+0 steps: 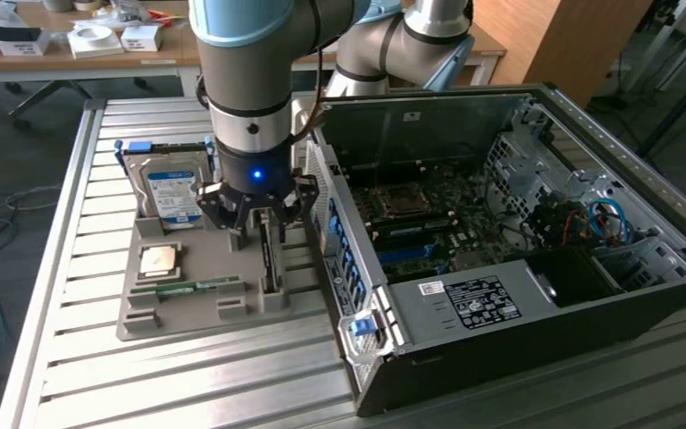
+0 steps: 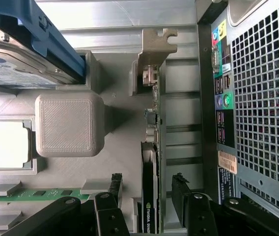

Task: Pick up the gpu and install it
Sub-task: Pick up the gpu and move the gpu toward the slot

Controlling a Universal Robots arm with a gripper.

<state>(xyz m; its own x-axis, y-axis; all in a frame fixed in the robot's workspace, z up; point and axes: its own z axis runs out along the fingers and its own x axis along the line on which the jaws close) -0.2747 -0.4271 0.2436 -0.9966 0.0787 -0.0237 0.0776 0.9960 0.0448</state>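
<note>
**Desk:** What is the biggest thing in front of you?

**Operator:** 1 slatted pale metal table [image 1: 69, 375] that carries everything. On it, at the exterior view's right, I see an open black computer tower [image 1: 629, 295] lying on its side with the panel off, motherboard and cables exposed.

**Desk:** And your arm?

**Operator:** My grey and pale-blue robot arm [image 1: 254, 71] hangs just beside the tower. It is over a grey plastic holder tray [image 1: 194, 255], which sits on the exterior view's left of the tower.

**Desk:** What does the tray hold?

**Operator:** I count 4 parts. A silver hard drive with a blue label [image 1: 171, 192] stands upright at the far end. The gpu [image 1: 271, 268], a thin dark circuit card with a pale metal bracket at 1 end, stands on its long edge in a slot. That slot runs along the tray side nearest the tower.

**Desk:** Has the gripper got it?

**Operator:** No. My black gripper [image 1: 265, 231] sits directly over the card with its jaws spread wide. In the wrist view the fingers [image 2: 116, 187] straddle the gpu [image 2: 154, 147], 1 on each side, with a gap showing at both. I am holding nothing.

**Desk:** Anything smaller?

**Operator:** A square pale processor chip [image 1: 158, 261] lies flat in its pocket. A narrow green memory stick [image 1: 188, 287] lies flat nearer the tray's front.
</note>
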